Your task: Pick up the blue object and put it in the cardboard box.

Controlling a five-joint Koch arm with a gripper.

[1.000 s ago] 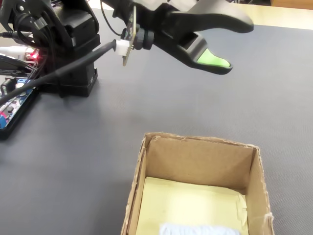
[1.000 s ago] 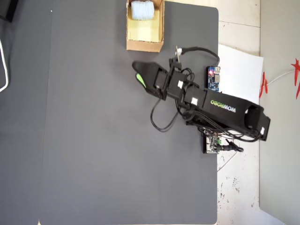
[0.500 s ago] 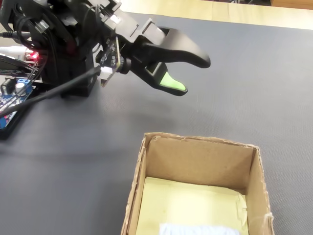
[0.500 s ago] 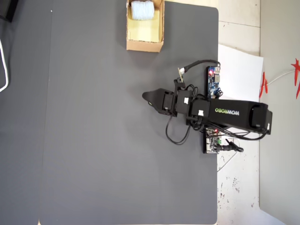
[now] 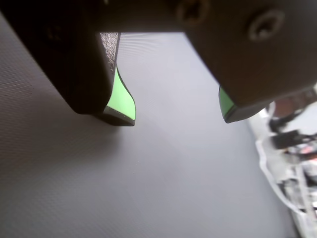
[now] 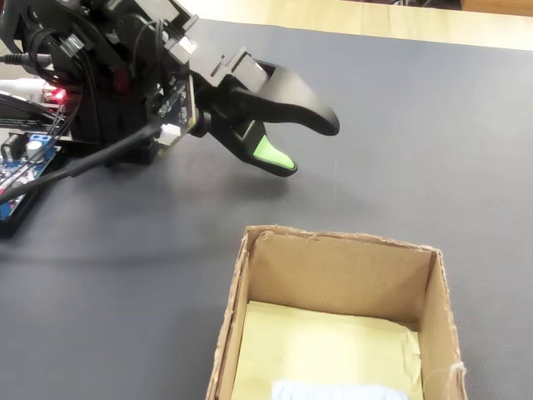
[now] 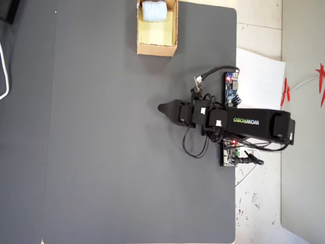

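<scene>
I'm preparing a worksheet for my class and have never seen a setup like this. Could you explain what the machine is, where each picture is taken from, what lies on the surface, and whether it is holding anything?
This is a small black robot arm on a dark grey mat. Its grasping end, the pincer, has two black jaws with green pads.

One picture is taken from above, one from a camera standing just behind the cardboard box, and one rides on the arm itself and looks out between the jaws.

In the wrist view the pincer is open, with only bare mat between the jaws; it holds nothing.

In the overhead view the cardboard box sits at the mat's top edge, and the blue object, a spool of pale yarn, lies inside it.
</scene>
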